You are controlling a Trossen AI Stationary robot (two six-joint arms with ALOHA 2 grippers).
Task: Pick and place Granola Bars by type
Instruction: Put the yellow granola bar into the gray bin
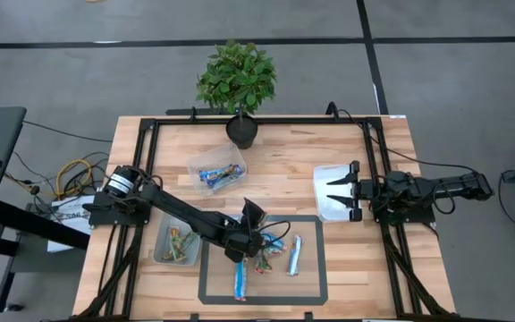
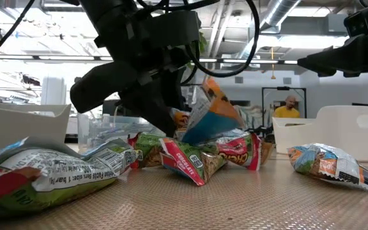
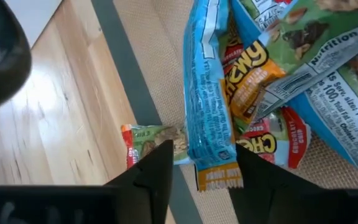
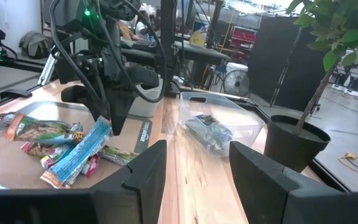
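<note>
My left gripper (image 1: 247,240) (image 3: 204,152) is over the grey-bordered mat (image 1: 311,291), closing on a blue granola bar (image 3: 205,106) (image 4: 79,152). Under it lies a pile of red-white and green bars (image 2: 193,160) (image 3: 263,140). Two more blue bars (image 1: 240,279) (image 1: 294,255) lie flat on the mat. A clear bin (image 1: 217,172) holds blue bars and another bin (image 1: 175,243) holds green ones. My right gripper (image 1: 340,193) (image 4: 191,168) is open over the white bin (image 1: 325,210) and touches nothing. My left gripper has the blue bar between its two part-open fingers (image 3: 157,168), near the end with the orange strip (image 3: 219,177). The fingers come from above and lie across the bar. The bar rests tilted on the pile below them (image 2: 206,118). Its lower end (image 4: 53,179) is down at the pile.
A potted plant (image 1: 241,130) stands at the far edge between the bins. A black frame (image 1: 150,134) runs around the tabletop. Bare wood (image 1: 284,179) lies between the clear bin and the white bin. In the low view, a green bar (image 2: 43,169) lies near the camera.
</note>
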